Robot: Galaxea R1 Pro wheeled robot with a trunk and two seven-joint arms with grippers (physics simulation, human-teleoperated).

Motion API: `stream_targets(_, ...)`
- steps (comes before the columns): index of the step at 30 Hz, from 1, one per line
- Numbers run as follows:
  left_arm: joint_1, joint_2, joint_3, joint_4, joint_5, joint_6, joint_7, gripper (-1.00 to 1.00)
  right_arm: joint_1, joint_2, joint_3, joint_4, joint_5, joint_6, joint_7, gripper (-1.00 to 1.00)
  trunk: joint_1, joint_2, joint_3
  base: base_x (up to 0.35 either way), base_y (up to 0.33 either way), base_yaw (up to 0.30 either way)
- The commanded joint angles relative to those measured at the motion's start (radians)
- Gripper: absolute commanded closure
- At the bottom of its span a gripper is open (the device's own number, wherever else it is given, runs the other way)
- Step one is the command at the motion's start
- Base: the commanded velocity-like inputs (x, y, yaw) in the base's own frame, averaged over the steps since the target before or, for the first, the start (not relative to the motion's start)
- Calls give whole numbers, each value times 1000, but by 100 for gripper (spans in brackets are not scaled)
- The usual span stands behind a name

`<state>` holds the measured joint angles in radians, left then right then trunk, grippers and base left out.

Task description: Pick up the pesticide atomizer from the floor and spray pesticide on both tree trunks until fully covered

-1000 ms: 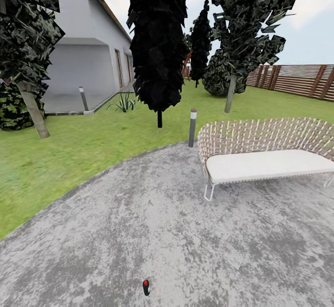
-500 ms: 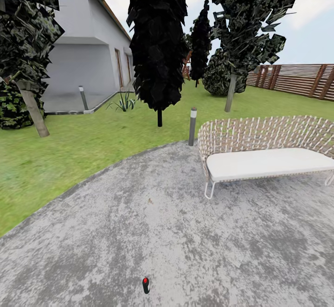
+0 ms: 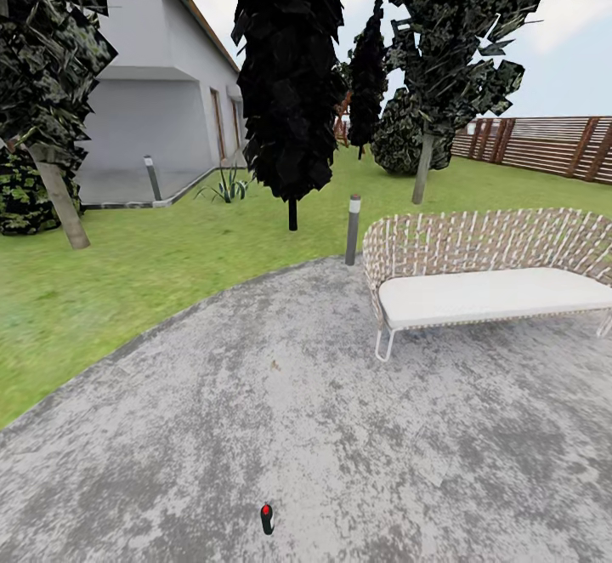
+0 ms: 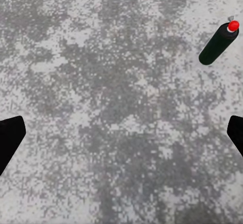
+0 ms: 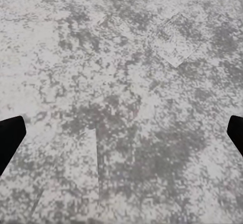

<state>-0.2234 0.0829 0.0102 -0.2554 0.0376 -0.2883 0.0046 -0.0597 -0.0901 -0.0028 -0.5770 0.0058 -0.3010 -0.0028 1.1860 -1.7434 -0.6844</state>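
Note:
The pesticide atomizer (image 3: 267,518), a small dark bottle with a red top, stands on the grey concrete floor (image 3: 340,427) at the head view's near edge. In the left wrist view the atomizer (image 4: 218,42) stands upright, off to one side of my left gripper (image 4: 121,138), which is open and holds nothing. My right gripper (image 5: 121,138) is open over bare floor (image 5: 126,82). One tree trunk (image 3: 59,201) rises from the lawn at far left. Another tree trunk (image 3: 422,170) stands beyond the bench, in the garden.
A woven bench (image 3: 484,278) with a white cushion stands on the paving at right. A grey bollard (image 3: 352,230) marks the paving's curved edge, and another bollard (image 3: 153,179) stands by the house. A dark narrow conifer (image 3: 291,78) grows mid-lawn. A slat fence (image 3: 544,146) closes the right.
The whole head picture has slid up a few pixels, so the camera moved. The atomizer stands where it was on the floor.

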Motion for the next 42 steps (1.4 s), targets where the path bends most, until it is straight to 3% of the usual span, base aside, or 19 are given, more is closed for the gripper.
stream_targets(1, -1, 0, 1, 1, 4, -3, 0, -100, -1, 1, -1, 0, -1, -3, 0, -100, 4, -8, -4, 0, 0, 0)
stream_targets(32, -1, 0, 1, 1, 4, -3, 0, -100, -1, 4, -1, 1, 0, -2, 0, -100, 123, -225, -102, 0, 0, 0)
stream_targets(42, -1, 0, 1, 1, 4, -2, 0, -100, -1, 4, -2, 2, 0, -1, 0, -100, 161, -295, -145, 0, 0, 0)
